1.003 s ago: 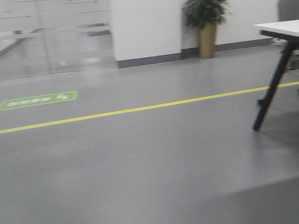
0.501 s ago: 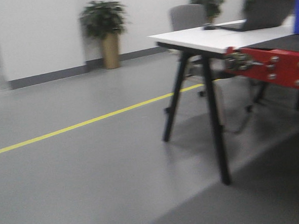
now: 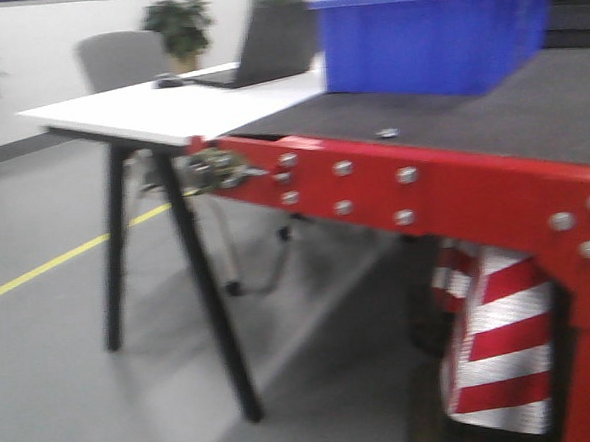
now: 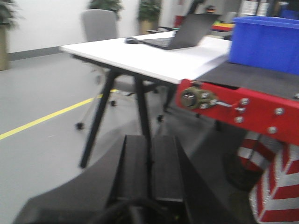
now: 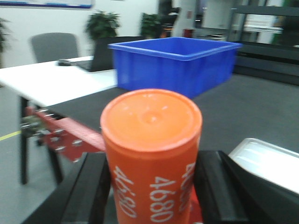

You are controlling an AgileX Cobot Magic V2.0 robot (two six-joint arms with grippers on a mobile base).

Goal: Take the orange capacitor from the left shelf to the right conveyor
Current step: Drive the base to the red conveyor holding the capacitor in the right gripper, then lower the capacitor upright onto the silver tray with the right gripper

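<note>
The left gripper sits at the 6 o'clock edge of its wrist view, its two black jaws pressed flat together and pointing toward 12 o'clock. The right gripper clamps the orange capacitor upright, one black jaw at its 9 o'clock side, the other at 3 o'clock.
</note>
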